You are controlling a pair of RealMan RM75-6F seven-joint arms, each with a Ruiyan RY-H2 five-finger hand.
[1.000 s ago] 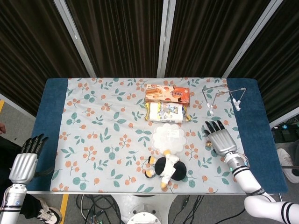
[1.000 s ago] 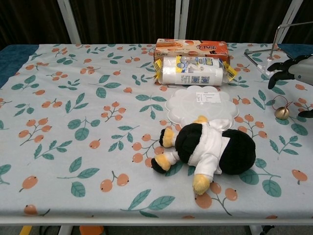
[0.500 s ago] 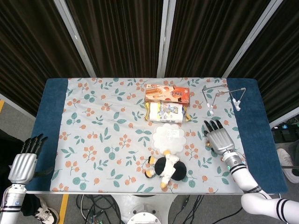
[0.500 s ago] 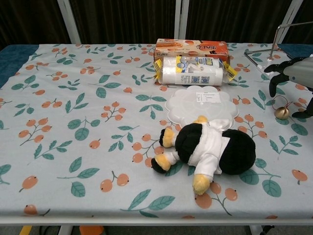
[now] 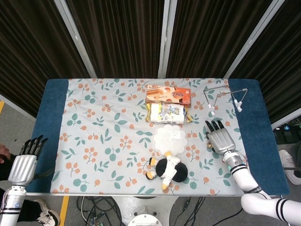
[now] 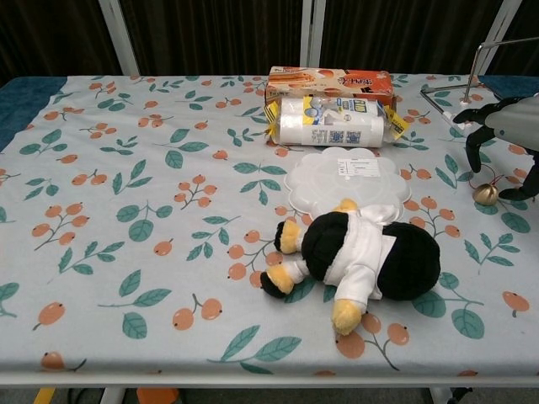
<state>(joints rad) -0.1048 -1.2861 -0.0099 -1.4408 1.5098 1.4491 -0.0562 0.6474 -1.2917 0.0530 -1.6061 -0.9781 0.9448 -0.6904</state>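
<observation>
My right hand hovers over the right side of the floral tablecloth with its fingers apart and arched down. A small gold bell lies on the cloth under it, between a finger and the thumb tip, with nothing gripping it. My left hand hangs off the table's left edge with its fingers stretched out and empty; the chest view does not show it. A black and white plush penguin lies near the front edge, left of my right hand.
A white flower-shaped lid lies behind the plush. Further back are a wrapped white roll and an orange box. A wire stand sits at the back right.
My right hand has come a little lower and further in over the bell, its fingers now curving down on either side of it. The left hand has barely moved.
</observation>
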